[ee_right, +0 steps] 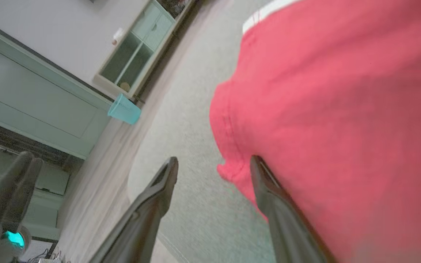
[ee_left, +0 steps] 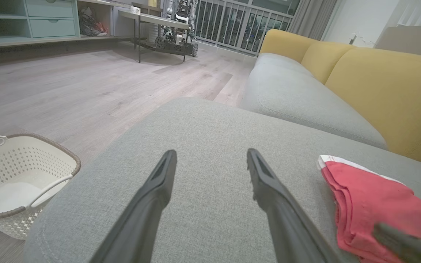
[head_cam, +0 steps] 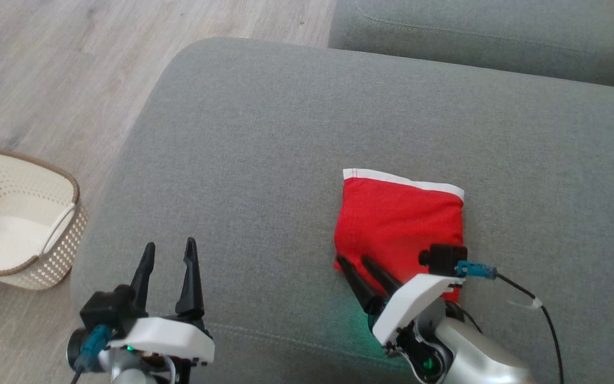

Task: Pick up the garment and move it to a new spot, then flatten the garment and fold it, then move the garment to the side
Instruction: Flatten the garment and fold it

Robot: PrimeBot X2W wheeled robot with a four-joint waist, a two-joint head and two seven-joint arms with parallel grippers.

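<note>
Right fingers (head_cam: pixel 355 284) at folded red garment (head_cam: pixel 400 218)

Shows the garment (head_cam: pixel 400 224) lying on the sofa cushion (head_cam: pixel 285 133), right of frame centre, with the right gripper (head_cam: pixel 353 260) at its lower-left corner. Puts the left gripper (head_cam: pixel 170 245) over the cushion at lower left, the basket (head_cam: pixel 75 186) on the floor (head_cam: pixel 46 64) at the left edge.
</note>
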